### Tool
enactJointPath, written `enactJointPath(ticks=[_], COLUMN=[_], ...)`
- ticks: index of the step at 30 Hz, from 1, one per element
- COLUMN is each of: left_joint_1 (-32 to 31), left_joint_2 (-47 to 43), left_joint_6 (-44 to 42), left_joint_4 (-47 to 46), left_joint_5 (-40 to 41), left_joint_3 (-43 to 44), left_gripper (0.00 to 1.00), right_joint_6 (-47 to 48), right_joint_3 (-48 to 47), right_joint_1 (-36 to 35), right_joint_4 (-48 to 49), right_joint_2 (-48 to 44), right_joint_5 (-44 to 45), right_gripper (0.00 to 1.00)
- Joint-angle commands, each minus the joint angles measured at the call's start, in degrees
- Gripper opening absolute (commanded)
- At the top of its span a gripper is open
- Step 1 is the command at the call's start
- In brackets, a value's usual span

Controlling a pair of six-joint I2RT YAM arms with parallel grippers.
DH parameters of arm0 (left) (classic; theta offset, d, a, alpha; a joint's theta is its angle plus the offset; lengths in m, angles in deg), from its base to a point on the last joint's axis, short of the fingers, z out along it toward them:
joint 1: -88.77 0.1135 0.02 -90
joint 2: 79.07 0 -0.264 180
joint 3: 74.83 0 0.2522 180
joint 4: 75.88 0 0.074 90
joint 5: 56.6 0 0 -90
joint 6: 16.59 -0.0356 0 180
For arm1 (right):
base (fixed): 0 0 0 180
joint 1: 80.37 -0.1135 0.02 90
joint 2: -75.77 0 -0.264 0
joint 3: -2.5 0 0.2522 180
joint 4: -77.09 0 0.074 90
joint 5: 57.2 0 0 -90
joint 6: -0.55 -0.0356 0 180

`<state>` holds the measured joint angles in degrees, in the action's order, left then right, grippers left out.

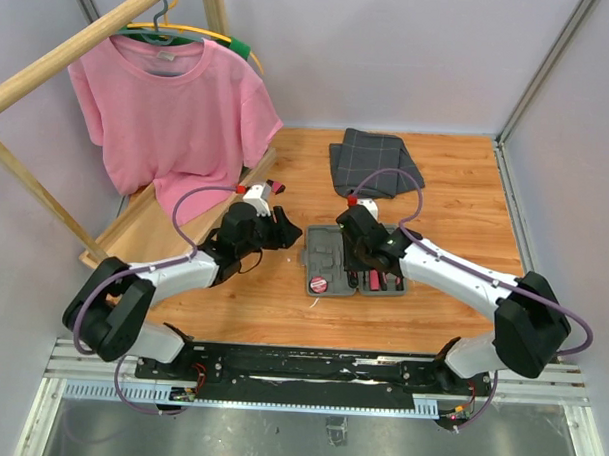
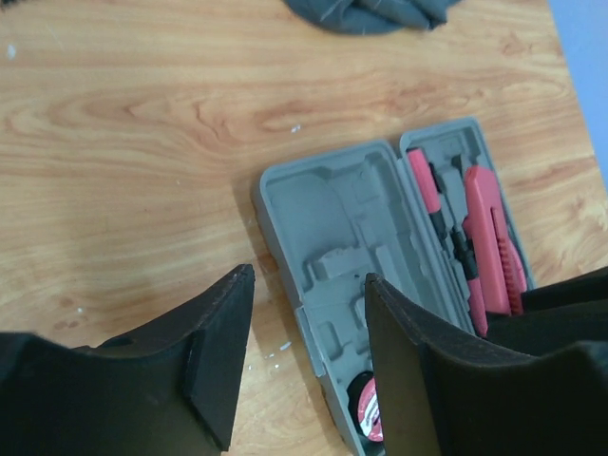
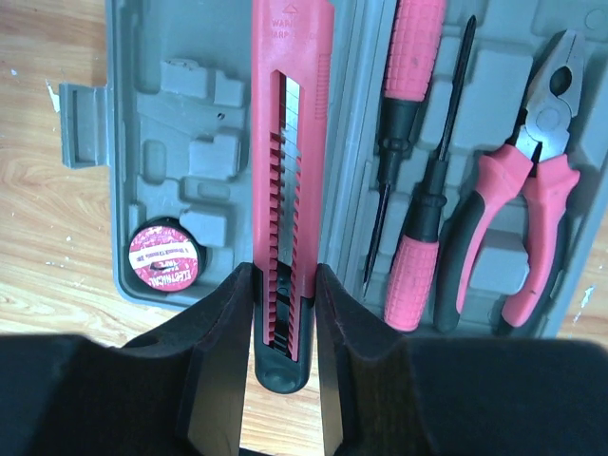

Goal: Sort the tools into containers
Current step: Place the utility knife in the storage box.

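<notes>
Utility knife (image 3: 290,190) pinched in right claw (image 3: 283,294) over tool case (image 3: 180,123), plain only from right wrist; left claw (image 2: 309,285) half open

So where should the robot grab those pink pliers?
The pliers lie flat in the grey case, with a screwdriver close beside. So probably pinch across both pink handles, coming straight down from above.

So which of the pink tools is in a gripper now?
The knife, clamped between the fingers of the right gripper. The two screwdrivers and the pliers lie loose in the case.
</notes>
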<state>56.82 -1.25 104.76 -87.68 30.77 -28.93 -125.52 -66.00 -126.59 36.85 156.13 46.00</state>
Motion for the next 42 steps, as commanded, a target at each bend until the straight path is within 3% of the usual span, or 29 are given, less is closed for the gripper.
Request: enactJointPath(ticks=[1,14,21,31,42], left_joint_1=[0.48,0.48,0.47,0.38,0.39], left_joint_2=[4.95,11.01,9.62,12.14,13.57], left_joint_6=[0.09,5.07,4.73,4.95,4.85], left_joint_4=[0.90,4.84,10.01,1.67,1.48], left_joint_5=[-5.10,-13.45,-7.78,-14.41,-15.17], left_joint_3=[3.06,5.68,5.41,2.34,2.92], left_gripper=[0.53,0.46,0.46,0.46,0.31], right_joint_6=[1.42,1.52,1.34,1.03,1.18], right_joint_3=[-2.89,-3.58,-4.72,-4.70,-5.14], right_joint_1=[1.93,2.57,2.56,2.60,2.60], right_joint_4=[0.48,0.21,-0.60,-0.45,-0.20], right_joint_2=[2.70,4.82,5.95,6.09,7.58], right_joint_5=[-2.23,-2.62,-2.98,-3.16,-3.18], right_gripper=[0.02,0.02,0.02,0.02,0.04])
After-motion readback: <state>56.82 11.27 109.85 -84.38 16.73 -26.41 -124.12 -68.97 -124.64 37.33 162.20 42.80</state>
